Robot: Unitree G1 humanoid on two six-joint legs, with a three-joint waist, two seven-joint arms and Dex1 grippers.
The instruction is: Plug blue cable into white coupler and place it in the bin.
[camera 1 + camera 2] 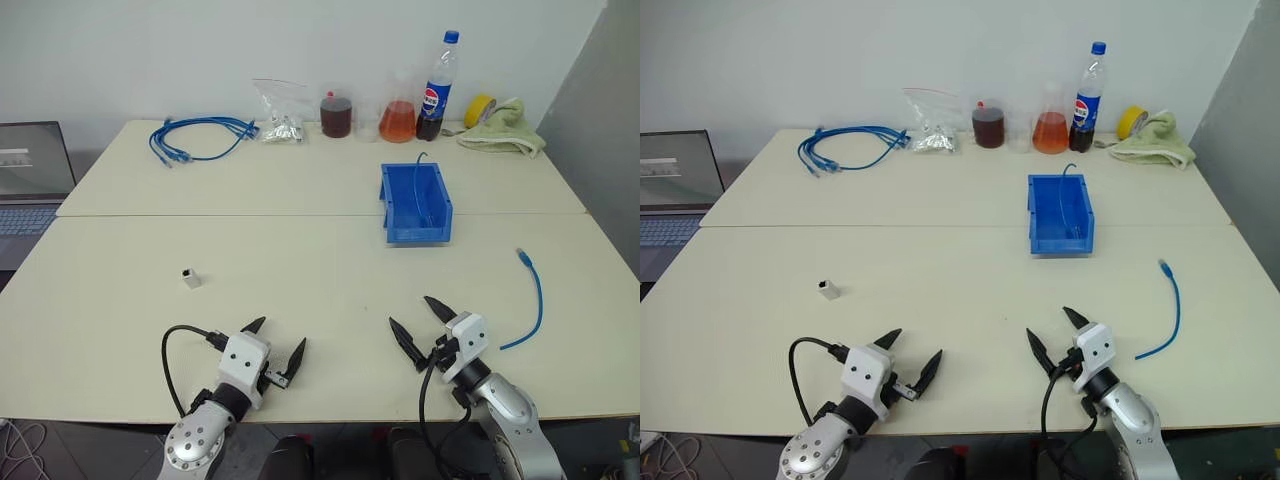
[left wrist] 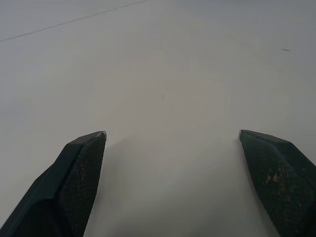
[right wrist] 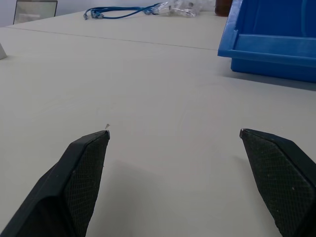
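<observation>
While the blue cable lies near the table's right edge and the white coupler sits well apart toward the left edge, our left gripper and right gripper gape wide, empty. We risk nudging that tiny coupler away when pinching it.

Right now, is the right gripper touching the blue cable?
Apart. The left eye view shows bare table between the right gripper and the blue cable.
</observation>
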